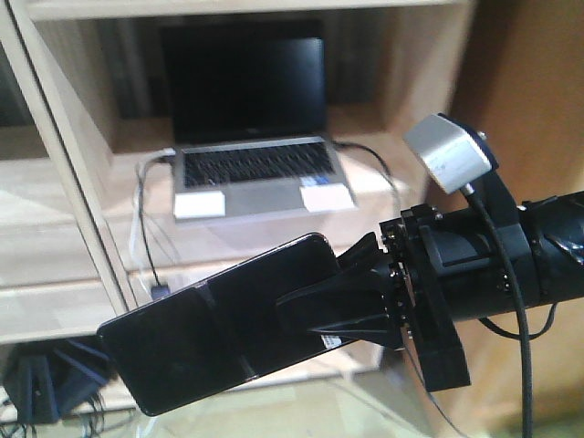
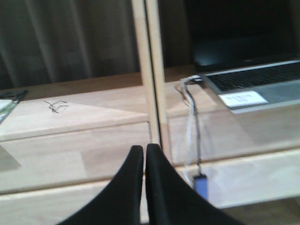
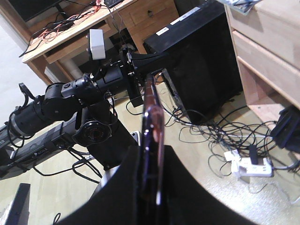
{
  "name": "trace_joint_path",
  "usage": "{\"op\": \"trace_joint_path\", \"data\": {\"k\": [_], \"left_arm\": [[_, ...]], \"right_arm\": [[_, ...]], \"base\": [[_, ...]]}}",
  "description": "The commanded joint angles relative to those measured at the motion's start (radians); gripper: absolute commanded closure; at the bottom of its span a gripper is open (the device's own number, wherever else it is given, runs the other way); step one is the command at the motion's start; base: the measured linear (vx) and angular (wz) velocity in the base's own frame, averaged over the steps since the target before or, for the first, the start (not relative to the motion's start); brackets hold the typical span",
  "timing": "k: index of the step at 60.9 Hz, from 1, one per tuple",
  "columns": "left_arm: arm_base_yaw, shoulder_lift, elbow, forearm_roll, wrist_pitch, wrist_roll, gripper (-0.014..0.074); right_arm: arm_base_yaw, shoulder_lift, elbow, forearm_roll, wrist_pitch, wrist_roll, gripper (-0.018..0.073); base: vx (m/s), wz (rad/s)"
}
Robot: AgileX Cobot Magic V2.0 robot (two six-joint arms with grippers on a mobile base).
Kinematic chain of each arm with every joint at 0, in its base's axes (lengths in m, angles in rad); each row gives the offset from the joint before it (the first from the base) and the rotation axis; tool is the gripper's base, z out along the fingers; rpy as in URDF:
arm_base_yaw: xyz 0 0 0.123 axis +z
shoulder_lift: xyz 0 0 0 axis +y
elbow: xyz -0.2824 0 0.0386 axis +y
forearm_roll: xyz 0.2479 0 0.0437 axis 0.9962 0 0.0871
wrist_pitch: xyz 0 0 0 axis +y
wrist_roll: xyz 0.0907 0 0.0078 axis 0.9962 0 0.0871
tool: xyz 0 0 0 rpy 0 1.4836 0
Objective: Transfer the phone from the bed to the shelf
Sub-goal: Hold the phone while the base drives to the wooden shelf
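R hand [image 1: 274,315], on the arm at the right of front view, is clamped on the phone [image 1: 196,342]: one black finger lies across its glossy face, the other is behind. Phone's in the air, on no surface, in front of the shelf [image 1: 55,306]. It's tilted, free end low-left, gripped end up-right. In this view it overlaps the shelf's lower board edges; can't tell how near it is to them. Above & behind, on a shelf board, sits an open laptop [image 1: 255,169] w/ white stickers [image 1: 199,204] on the palm rest. A cable [image 1: 146,242] runs from its left side & hangs over the board edge.

R wrist view: phone edge-on, pinkish rim, pinched between the two black fingers [image 3: 187,197]. Beyond it is the L arm [image 3: 70,98] w/ a white cam [image 3: 97,44], over a floor [image 3: 51,187] w/ loose wires, a power strip [image 3: 251,166] & a black tower [image 3: 201,56].

L hand [image 2: 144,187]: fingers pressed together, nothing between them, pointing at the shelf's upright post [image 2: 152,70]. Laptop is on the board to the right; the cable's plug [image 2: 200,185] dangles below the board edge.
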Motion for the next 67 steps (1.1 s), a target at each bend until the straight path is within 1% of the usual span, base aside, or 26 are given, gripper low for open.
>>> {"op": "trace_joint_path", "data": {"k": [1,37,67], "left_arm": [[-0.005,-0.012,-0.023,-0.009,-0.072,-0.006,0.0595],[-0.005,-0.012,-0.023,-0.009,-0.072,-0.006,0.0595],[-0.005,-0.012,-0.023,-0.009,-0.072,-0.006,0.0595]], "right_arm": [[-0.001,-0.026,-0.025,0.090,0.082,-0.006,0.0561],[-0.001,-0.026,-0.025,0.089,0.082,-0.006,0.0561],[-0.001,-0.026,-0.025,0.089,0.082,-0.006,0.0561]], "base": [[0.35,0.23],[0.27,0.13],[0.16,0.02]]}}
